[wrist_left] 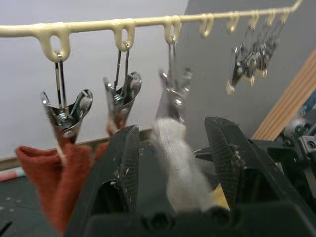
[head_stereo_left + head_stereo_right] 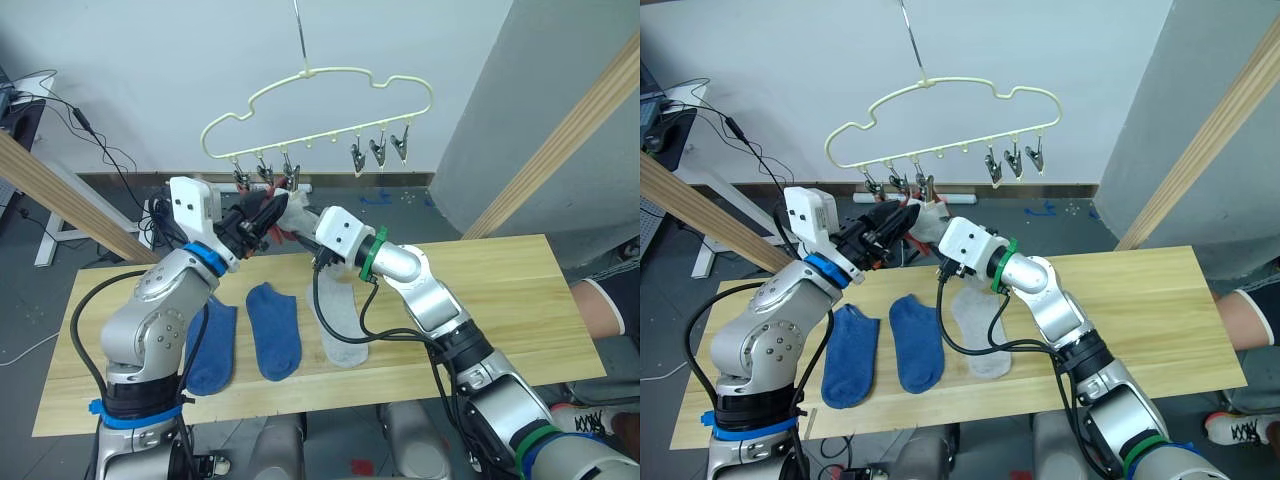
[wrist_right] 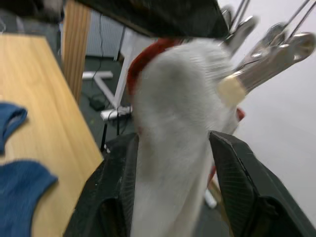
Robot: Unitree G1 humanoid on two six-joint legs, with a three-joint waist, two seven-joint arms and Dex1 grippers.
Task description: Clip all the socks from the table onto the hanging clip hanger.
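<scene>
Grey sock hanging long axis vertical from third clip of clip hanger, between wide-apart fingers of left gripper. Right gripper part open around same sock lower down. Two blue socks and another grey sock flat on table, lengthwise front to back
</scene>
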